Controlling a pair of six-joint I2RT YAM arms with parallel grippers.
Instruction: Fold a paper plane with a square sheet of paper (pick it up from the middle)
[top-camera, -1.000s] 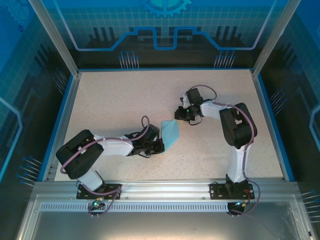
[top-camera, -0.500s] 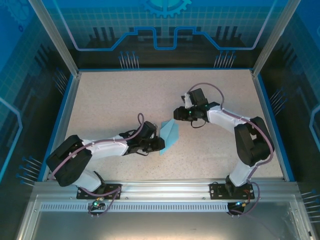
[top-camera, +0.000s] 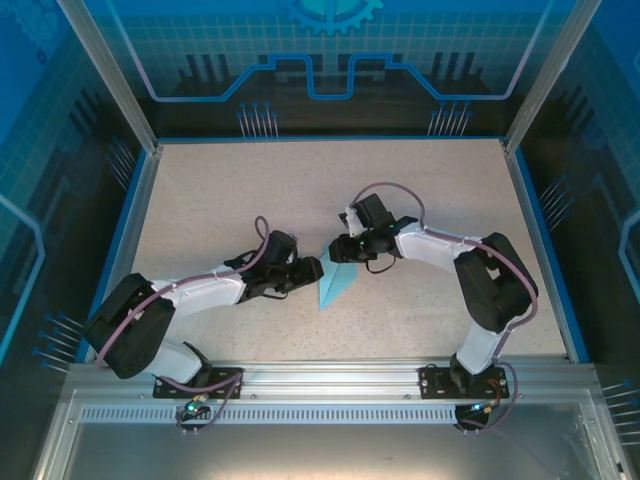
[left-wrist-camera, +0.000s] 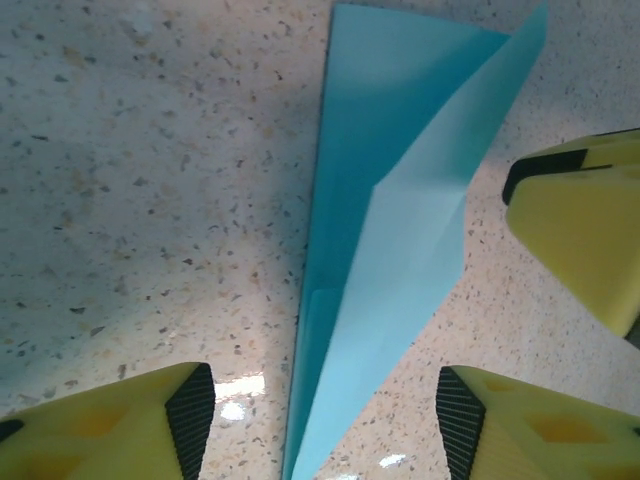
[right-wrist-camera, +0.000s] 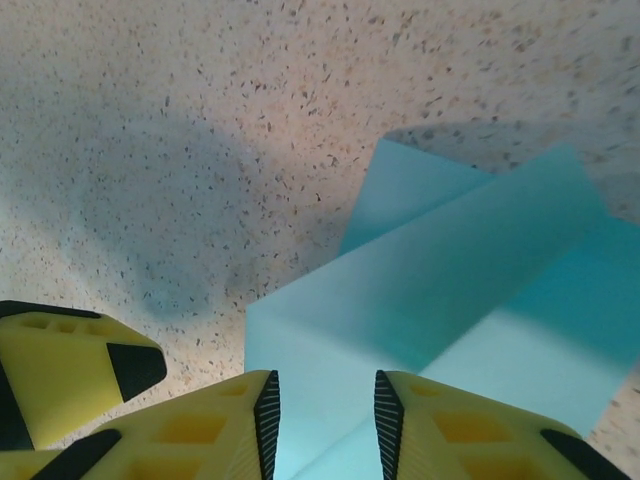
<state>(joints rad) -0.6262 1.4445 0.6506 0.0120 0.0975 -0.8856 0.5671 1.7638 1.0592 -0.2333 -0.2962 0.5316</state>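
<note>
The light-blue paper plane lies on the speckled table as a slim folded dart. In the left wrist view the paper plane runs up between my left gripper's open fingers, with its point towards the camera and one flap raised. My left gripper sits at the dart's left side. My right gripper hovers over its wide far end. In the right wrist view the right gripper stands open with a narrow gap, with the folded paper beneath and ahead of it.
The right gripper's yellow finger shows close beside the paper in the left wrist view. A left finger shows at the lower left in the right wrist view. Blue rails and enclosure walls border the table.
The right gripper has swung left and nearer, onto the paper's far end. The left gripper has shifted up the table along the paper's left side. The paper looks about as wide as before.
</note>
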